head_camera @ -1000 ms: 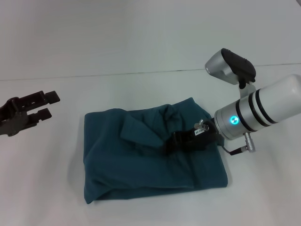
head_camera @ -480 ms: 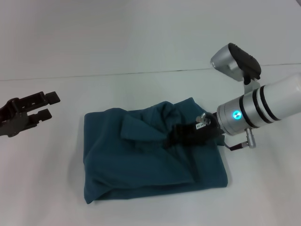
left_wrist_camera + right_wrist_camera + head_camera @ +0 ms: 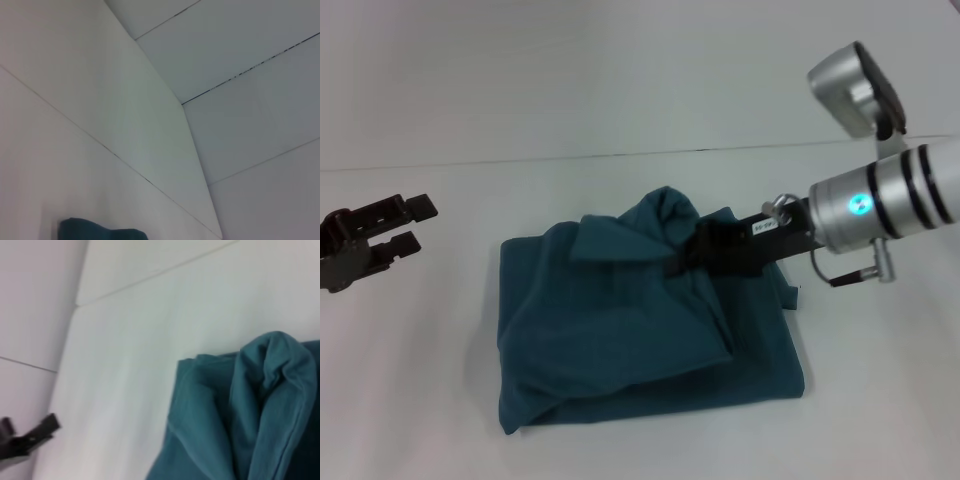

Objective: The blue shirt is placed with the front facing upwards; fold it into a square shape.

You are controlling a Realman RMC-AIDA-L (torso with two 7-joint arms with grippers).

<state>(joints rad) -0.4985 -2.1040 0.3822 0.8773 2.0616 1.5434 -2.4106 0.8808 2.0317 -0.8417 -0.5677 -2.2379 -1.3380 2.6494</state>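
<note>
The blue shirt (image 3: 630, 340) lies in a rough, partly folded rectangle in the middle of the white table (image 3: 410, 400). My right gripper (image 3: 688, 256) reaches in from the right and is shut on a fold of the shirt near its far edge, holding that cloth up in a peak. The raised fold shows on the right side of the right wrist view (image 3: 270, 390). My left gripper (image 3: 408, 224) hovers well to the left of the shirt, open and holding nothing. A small corner of the shirt (image 3: 100, 233) shows in the left wrist view.
A seam runs across the table just behind the shirt. Bare tabletop surrounds the shirt on all sides. The left gripper (image 3: 27, 439) shows far off in the right wrist view.
My right gripper has risen, pulling the pinched fold of shirt up higher. The left gripper has shifted slightly left.
</note>
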